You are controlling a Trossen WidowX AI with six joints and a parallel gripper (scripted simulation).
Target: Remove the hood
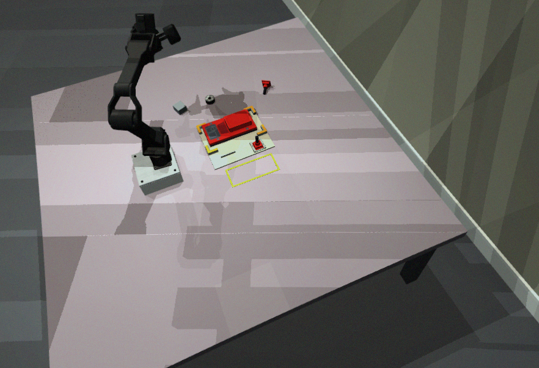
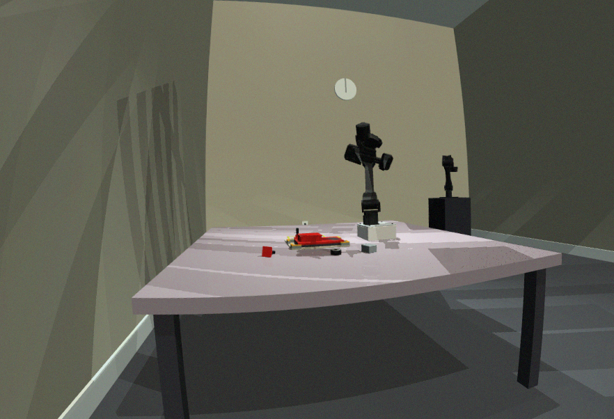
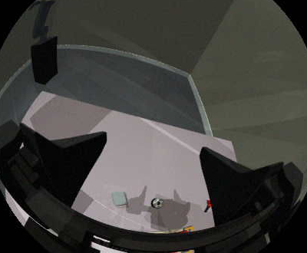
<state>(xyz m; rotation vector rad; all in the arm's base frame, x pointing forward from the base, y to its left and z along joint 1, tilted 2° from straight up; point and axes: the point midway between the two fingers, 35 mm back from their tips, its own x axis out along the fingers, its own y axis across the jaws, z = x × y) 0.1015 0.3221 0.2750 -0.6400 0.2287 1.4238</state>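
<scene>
Grey block (image 1: pixel 179 107), black ring (image 1: pixel 209 99), red piece (image 1: pixel 266 83) behind toy car (image 1: pixel 228 125); hood (image 1: pixel 211 131) on car, tool (image 2: pixel 368 154) spread wide, released, high above counter (image 1: pixel 314 215).

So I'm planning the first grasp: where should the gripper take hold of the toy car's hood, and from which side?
Probably from above: the hood is the raised red block on top of the car, facing up. Pinch across its two long side edges, which seem the narrower span. The gripper is open, empty and high above the table.
</scene>
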